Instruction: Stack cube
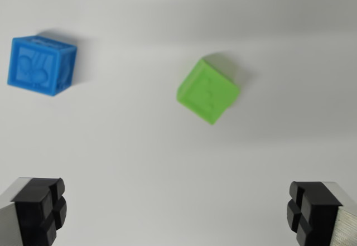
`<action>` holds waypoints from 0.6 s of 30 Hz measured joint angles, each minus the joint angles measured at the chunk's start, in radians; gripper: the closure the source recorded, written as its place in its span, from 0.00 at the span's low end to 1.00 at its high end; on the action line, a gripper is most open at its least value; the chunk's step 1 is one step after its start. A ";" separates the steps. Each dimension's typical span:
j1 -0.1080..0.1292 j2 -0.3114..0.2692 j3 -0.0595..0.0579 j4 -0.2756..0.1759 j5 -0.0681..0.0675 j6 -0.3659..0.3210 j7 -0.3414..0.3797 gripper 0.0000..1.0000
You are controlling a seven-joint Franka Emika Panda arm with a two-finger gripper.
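Observation:
A green cube [207, 91] rests on the white surface slightly right of centre, turned about 45 degrees so one corner faces me. A blue cube [42, 65] with embossed faces sits apart from it at the upper left. My gripper [177, 215] hangs above the surface and is open wide, with nothing between its fingers. Its black left pad [42, 210] shows in the lower left corner and its right pad [311, 212] in the lower right corner. Both cubes lie beyond the fingertips, the green one nearer the gripper's midline.
A plain white tabletop [139, 162] fills the whole view. A soft shadow band crosses the top of the frame.

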 joint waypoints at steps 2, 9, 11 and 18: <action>0.000 0.003 -0.001 -0.007 0.000 0.010 0.011 0.00; 0.000 0.024 -0.006 -0.040 0.000 0.064 0.073 0.00; 0.000 0.029 -0.007 -0.047 0.000 0.076 0.088 0.00; 0.000 0.057 -0.013 -0.077 0.000 0.136 0.156 0.00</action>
